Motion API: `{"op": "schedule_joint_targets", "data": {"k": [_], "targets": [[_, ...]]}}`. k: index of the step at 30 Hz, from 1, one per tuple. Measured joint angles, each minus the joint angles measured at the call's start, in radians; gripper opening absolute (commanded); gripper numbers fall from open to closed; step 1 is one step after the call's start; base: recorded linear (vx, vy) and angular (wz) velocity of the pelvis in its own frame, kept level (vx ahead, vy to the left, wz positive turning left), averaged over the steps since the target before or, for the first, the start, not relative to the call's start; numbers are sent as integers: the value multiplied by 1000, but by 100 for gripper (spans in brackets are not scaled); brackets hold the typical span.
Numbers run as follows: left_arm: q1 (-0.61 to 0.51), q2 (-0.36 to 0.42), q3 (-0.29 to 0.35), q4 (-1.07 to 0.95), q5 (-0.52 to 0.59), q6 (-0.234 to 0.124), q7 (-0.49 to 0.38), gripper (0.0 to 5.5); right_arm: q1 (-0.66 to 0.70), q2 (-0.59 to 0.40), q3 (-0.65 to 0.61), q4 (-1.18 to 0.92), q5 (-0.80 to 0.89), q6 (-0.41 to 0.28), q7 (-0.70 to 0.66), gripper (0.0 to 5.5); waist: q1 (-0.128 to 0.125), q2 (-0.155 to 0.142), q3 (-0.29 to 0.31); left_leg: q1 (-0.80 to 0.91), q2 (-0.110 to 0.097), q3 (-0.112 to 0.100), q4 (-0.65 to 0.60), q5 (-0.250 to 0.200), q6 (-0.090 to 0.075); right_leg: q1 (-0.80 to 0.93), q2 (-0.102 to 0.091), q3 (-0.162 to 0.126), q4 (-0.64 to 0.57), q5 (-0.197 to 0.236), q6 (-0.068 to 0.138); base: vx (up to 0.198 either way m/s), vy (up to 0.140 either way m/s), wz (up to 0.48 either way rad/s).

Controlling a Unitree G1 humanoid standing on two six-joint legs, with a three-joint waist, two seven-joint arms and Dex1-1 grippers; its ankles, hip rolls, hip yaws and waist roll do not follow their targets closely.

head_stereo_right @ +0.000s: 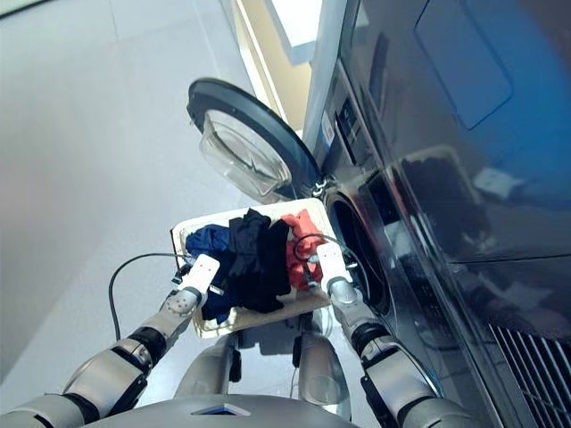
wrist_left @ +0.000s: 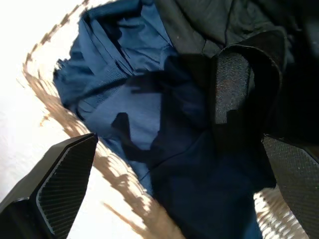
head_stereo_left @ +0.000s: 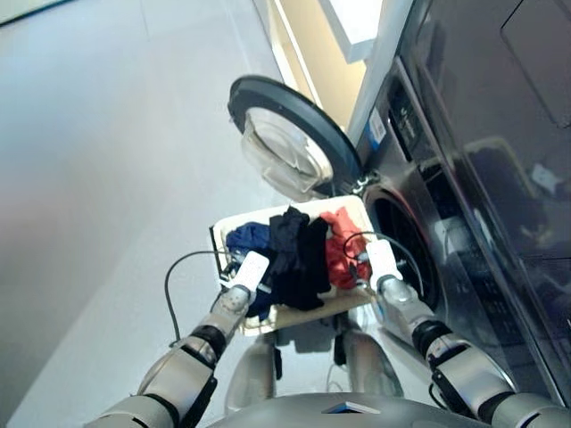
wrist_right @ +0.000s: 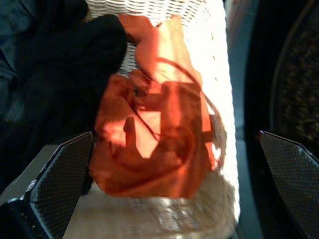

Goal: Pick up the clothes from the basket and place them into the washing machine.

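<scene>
The cream woven basket point(head_stereo_left: 234, 223) holds three clothes: a navy garment point(head_stereo_left: 247, 237) on its left, a black one point(head_stereo_left: 298, 254) in the middle, an orange-red one point(head_stereo_left: 341, 249) on its right. My left gripper point(wrist_left: 174, 194) hangs open just above the navy garment point(wrist_left: 129, 104), nothing between its fingers. My right gripper point(wrist_right: 169, 189) is open over the orange-red garment point(wrist_right: 154, 144). The washing machine point(head_stereo_left: 419, 232) stands right of the basket, its porthole point(head_stereo_left: 401, 245) uncovered and its glass door point(head_stereo_left: 285, 147) swung wide open.
A thin black cable point(head_stereo_left: 178, 267) loops over the pale floor left of the basket. The open door point(head_stereo_right: 245, 152) juts out beyond the basket's far edge. The machine's dark front point(head_stereo_right: 446, 178) fills the right side.
</scene>
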State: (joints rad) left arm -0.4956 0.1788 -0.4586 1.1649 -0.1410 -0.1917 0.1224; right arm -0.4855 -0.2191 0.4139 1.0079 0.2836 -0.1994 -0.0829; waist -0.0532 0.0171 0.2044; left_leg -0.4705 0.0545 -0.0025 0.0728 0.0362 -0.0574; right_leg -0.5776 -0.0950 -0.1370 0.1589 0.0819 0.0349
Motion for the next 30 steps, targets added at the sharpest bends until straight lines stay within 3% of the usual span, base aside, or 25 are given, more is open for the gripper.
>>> {"op": "schedule_joint_targets", "data": {"k": [5, 13, 20, 21, 22, 23, 30], "targets": [[-60, 1, 17, 27, -41, 1, 27, 550, -60, 4, 20, -8, 10, -7, -21, 550, -2, -16, 14, -101, -5, 0, 53, -5, -1, -111, -10, 4, 78, -17, -13, -26, 6, 36], [-119, 21, 41, 24, -133, 0, 47, 550, -134, 3, 27, -54, 31, -34, -42, 550, -7, -24, 14, -339, 2, 1, 271, -84, -5, -322, -16, 23, 228, -61, -20, -23, 8, 1], [-173, 37, 71, 21, -185, -1, 48, 550, -166, -2, 31, -101, 49, -51, -52, 550, -14, -29, 7, -516, 5, -2, 435, -131, -2, -470, -16, 35, 321, -63, -21, 0, 0, 0], [-182, 38, 74, 21, -195, -1, 48, 431, -170, 0, 29, -102, 49, -51, -52, 550, -15, -31, 5, -534, 4, -2, 453, -136, 0, -485, -16, 37, 332, -64, -21, 0, 0, 0], [-183, 40, 74, 20, -197, -1, 49, 261, -173, 2, 29, -102, 51, -51, -52, 550, -15, -32, 3, -550, 4, -2, 469, -140, 1, -499, -17, 39, 342, -66, -18, 0, 0, 0], [-192, 41, 78, 20, -205, -1, 49, 0, -173, 3, 28, -102, 58, -51, -52, 550, -16, -34, 2, -562, 3, -1, 482, -144, 3, -509, -18, 41, 352, -67, -16, 0, 0, 0], [-164, 38, 82, 19, -238, -3, 47, 0, -126, 18, 28, -99, 58, -51, -46, 550, -18, -42, -54, -582, -1, 4, 490, -150, 11, -529, -21, 49, 359, -70, -12, 0, 0, 0]]}}
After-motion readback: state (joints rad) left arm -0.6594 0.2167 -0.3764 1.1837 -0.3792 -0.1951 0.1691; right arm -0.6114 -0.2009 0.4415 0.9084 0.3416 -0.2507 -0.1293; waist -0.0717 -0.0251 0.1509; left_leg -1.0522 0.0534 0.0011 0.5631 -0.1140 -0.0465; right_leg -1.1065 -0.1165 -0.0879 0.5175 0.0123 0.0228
